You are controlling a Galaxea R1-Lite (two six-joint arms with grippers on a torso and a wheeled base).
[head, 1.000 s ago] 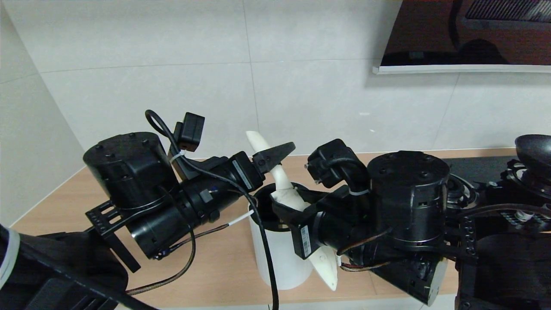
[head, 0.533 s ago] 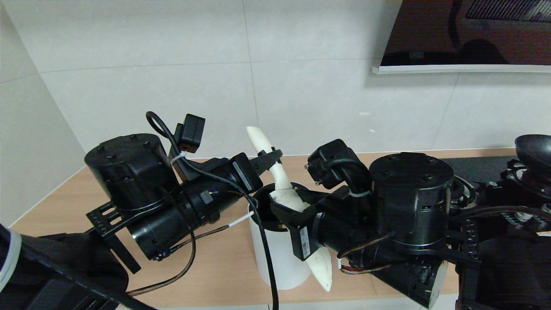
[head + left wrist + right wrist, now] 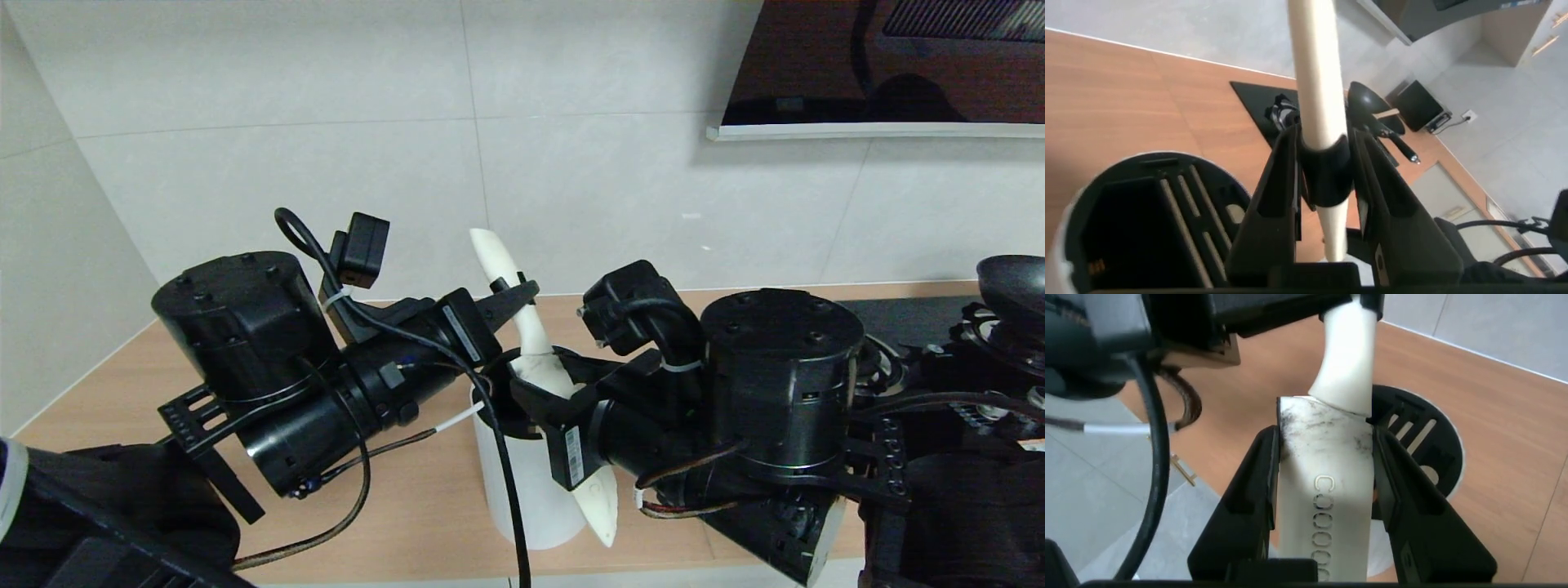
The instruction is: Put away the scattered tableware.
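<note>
Over holder [image 3: 545, 496], claws [image 3: 519, 296] [image 3: 555, 385] tight on knife [image 3: 500, 261]

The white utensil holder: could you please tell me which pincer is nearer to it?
Right. The right pincer clamps the white knife's broad part just over the utensil holder's rim; the left pincer grips the handle higher up, farther above the opening.

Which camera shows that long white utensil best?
Head view: the white utensil shows almost whole, end to end. The left wrist view shows its round handle; the right wrist view its flat, wider part.
</note>
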